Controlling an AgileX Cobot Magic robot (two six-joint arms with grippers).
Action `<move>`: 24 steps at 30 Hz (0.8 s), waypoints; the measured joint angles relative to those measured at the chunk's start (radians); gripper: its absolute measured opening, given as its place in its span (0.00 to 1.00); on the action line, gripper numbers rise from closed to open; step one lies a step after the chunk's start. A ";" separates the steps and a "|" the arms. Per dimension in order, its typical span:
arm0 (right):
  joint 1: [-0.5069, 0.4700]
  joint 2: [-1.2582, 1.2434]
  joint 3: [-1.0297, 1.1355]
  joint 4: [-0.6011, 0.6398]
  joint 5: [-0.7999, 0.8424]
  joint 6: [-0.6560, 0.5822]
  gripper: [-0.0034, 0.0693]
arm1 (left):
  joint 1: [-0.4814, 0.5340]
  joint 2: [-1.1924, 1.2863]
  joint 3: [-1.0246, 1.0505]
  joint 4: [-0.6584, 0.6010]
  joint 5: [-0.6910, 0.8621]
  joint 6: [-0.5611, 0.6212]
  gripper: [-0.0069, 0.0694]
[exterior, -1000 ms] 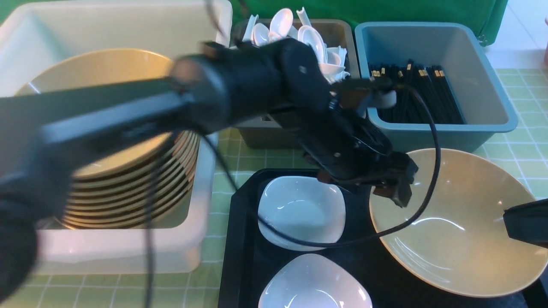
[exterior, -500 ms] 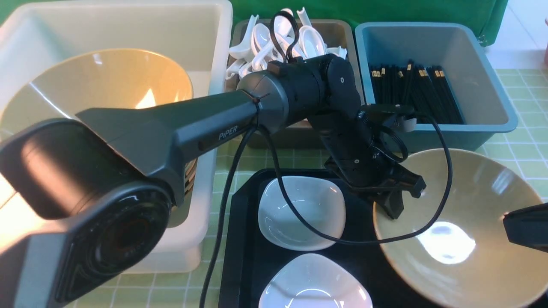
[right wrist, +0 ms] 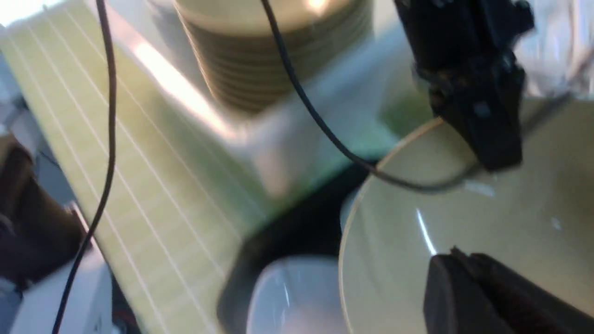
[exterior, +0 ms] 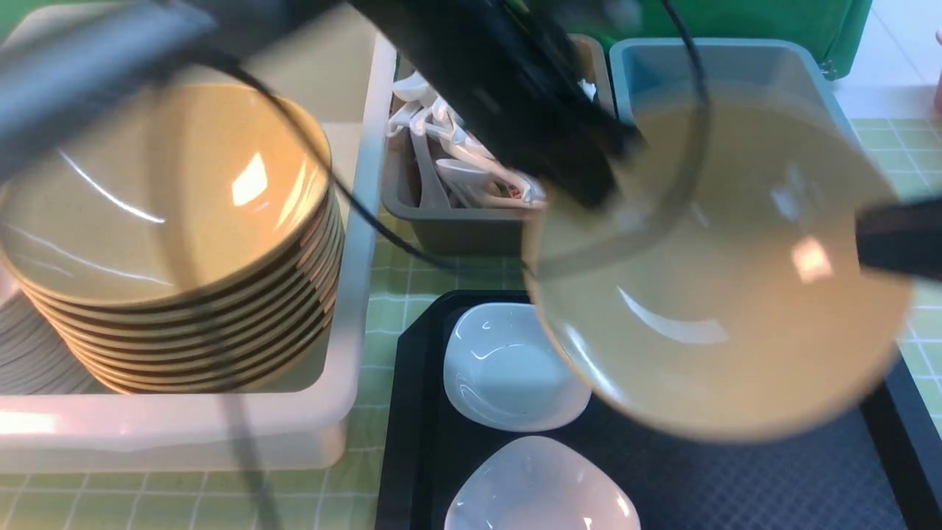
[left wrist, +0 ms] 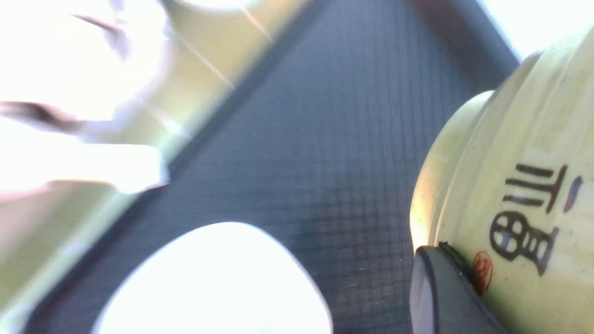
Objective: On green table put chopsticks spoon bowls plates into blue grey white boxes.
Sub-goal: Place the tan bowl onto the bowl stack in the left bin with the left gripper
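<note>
The left gripper is clenched on the rim of the tan bowl, with one dark finger pressed against the bowl's lettered outer wall in the left wrist view; the right gripper sits at the bowl's opposite rim, and I cannot tell whether it pinches or only hovers; the bowl hangs tilted in the air, well to the right of the white box, while the black tray lies just beside that box's near right corner. The step in hand looks like carrying the bowl to the stack of bowls inside the white box; done well, that means rising enough to pass the box's right wall, levelling the bowl before lowering, centring it so it nests, and letting go only once it rests; a rim-only hold seems apt to slip if swung fast, and the cable crossing that wall could snag.
</note>
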 joint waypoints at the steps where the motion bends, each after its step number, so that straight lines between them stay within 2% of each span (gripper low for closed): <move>1: 0.003 0.041 -0.035 0.043 0.000 -0.031 0.10 | 0.065 -0.064 0.000 -0.004 0.014 -0.003 0.11; 4: 0.044 0.136 -0.100 0.110 -0.005 -0.099 0.10 | 0.216 -0.188 0.020 -0.007 0.039 -0.043 0.11; 5: 0.053 0.143 -0.104 0.113 -0.006 -0.105 0.10 | 0.237 -0.205 0.029 -0.006 0.040 -0.047 0.11; 6: 0.096 0.202 -0.140 0.121 -0.008 -0.120 0.10 | 0.324 -0.269 0.076 -0.005 0.047 -0.093 0.11; 8: 0.156 0.273 -0.193 0.119 -0.011 -0.126 0.10 | 0.429 -0.336 0.150 -0.001 0.056 -0.143 0.11; 11: 0.268 0.392 -0.295 0.057 -0.019 -0.112 0.11 | 0.605 -0.414 0.279 0.000 0.064 -0.166 0.11; 12: 0.275 0.400 -0.295 0.050 -0.019 -0.108 0.11 | 0.630 -0.423 0.298 0.000 0.064 -0.166 0.11; 13: 0.327 0.461 -0.362 -0.017 -0.022 -0.068 0.11 | 0.732 -0.447 0.368 -0.005 0.064 -0.161 0.11; 14: 0.349 0.490 -0.391 -0.052 -0.022 -0.045 0.12 | 0.781 -0.454 0.401 -0.011 0.064 -0.157 0.11; 16: 0.392 0.557 -0.454 -0.125 -0.022 0.003 0.12 | 0.873 -0.458 0.462 -0.040 0.062 -0.130 0.11; 18: 0.420 0.622 -0.498 -0.165 -0.022 0.039 0.13 | 0.987 -0.453 0.552 -0.120 0.048 -0.084 0.11; 21: 0.434 0.668 -0.515 -0.180 -0.024 0.052 0.13 | 1.031 -0.437 0.611 -0.191 0.033 -0.063 0.11; 24: 0.439 0.691 -0.516 -0.185 -0.024 0.065 0.13 | 1.031 -0.427 0.629 -0.206 0.032 -0.062 0.11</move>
